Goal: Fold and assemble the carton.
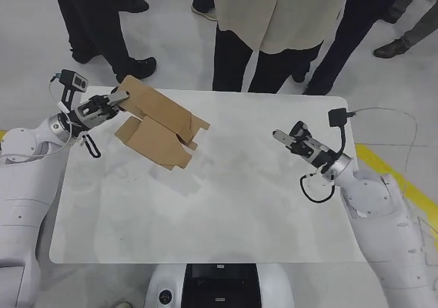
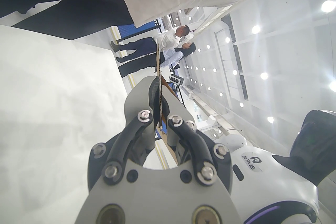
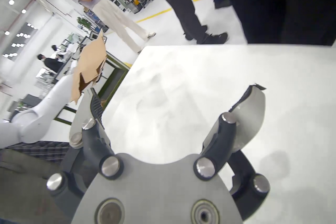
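Carton [image 1: 157,127], part-unfolded, is held up over the table's [image 1: 203,231] far left, one panel edge pinched in the left gripper [image 1: 117,100]. The board looks light and stiff, likely bending only at creases, so flaps are best gripped near folds. The right gripper [image 1: 284,137] hovers spread wide, empty.

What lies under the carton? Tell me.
The left gripper, shut on one edge, holds the carton over the white table. Bare tabletop shows around it; the patch directly below is covered in the top view, so whatever is there cannot be seen.
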